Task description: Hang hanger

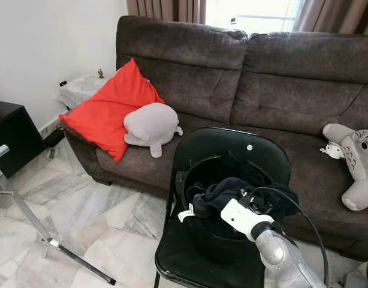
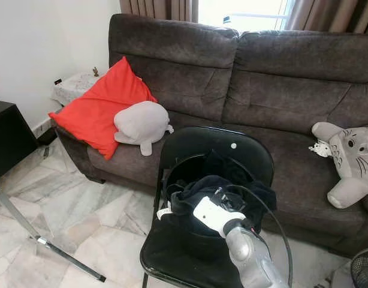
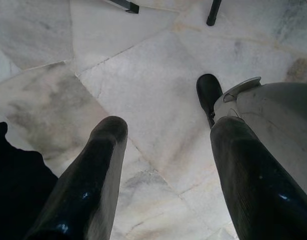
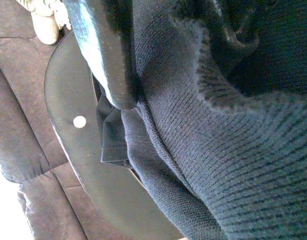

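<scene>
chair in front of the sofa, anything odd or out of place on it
Yes: dark knit clothing lies crumpled in a heap inside a black tub on the black chair, not hung. The right gripper reaches into the heap.

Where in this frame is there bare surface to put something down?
Free: the brown sofa seat between the grey plush cushion and the grey cat plush, and marble floor left of the black folding chair. Crowded: the chair seat, taken by the black bucket of dark clothes, where the right gripper reaches.
</scene>
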`<state>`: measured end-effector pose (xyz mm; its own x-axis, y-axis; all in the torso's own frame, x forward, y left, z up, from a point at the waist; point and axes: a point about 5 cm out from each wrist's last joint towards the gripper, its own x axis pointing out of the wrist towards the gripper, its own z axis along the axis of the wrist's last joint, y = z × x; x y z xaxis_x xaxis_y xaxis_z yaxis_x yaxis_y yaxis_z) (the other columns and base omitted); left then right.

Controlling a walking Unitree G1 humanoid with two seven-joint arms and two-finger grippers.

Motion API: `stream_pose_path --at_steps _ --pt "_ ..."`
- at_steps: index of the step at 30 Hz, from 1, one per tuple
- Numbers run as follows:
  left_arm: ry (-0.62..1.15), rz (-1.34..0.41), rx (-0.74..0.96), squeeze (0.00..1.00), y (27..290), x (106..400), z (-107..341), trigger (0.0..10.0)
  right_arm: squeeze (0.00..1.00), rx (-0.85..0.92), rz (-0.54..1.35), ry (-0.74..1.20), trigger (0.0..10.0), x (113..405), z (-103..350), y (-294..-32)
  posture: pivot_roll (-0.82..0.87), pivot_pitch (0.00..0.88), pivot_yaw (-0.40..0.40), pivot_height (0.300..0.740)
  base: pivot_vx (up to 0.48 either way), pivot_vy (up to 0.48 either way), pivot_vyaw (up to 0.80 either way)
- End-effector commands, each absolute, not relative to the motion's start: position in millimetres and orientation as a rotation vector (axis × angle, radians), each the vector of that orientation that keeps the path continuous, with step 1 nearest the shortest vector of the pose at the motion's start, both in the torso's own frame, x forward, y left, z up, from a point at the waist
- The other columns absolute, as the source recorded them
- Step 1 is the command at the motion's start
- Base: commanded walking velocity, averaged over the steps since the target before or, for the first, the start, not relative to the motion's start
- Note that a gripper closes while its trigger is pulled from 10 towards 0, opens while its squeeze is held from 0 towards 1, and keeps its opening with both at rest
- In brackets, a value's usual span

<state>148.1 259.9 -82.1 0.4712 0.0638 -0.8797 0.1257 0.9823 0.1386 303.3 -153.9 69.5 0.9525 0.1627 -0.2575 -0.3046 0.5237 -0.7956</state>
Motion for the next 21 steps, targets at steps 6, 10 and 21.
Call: stream_pose_path --at_steps 6,10,21 --pt "1.096 -0.026 0.208 0.0 266 144 -82 10.0 0.0 -0.963 0.281 0.131 0.0 307 74 -149 -0.04 0.0 0.036 0.74 0.0 0.0 0.0" --pt "1.096 -0.026 0.208 0.0 265 144 -82 10.0 0.0 -0.957 0.276 0.121 0.0 307 75 -147 -0.04 0.0 0.035 0.74 0.0 0.0 0.0" --pt "1.098 -0.024 0.208 0.0 265 144 -82 10.0 0.0 -0.803 0.158 0.087 0.0 311 91 -147 -0.04 0.0 0.033 0.74 0.0 0.0 0.0"
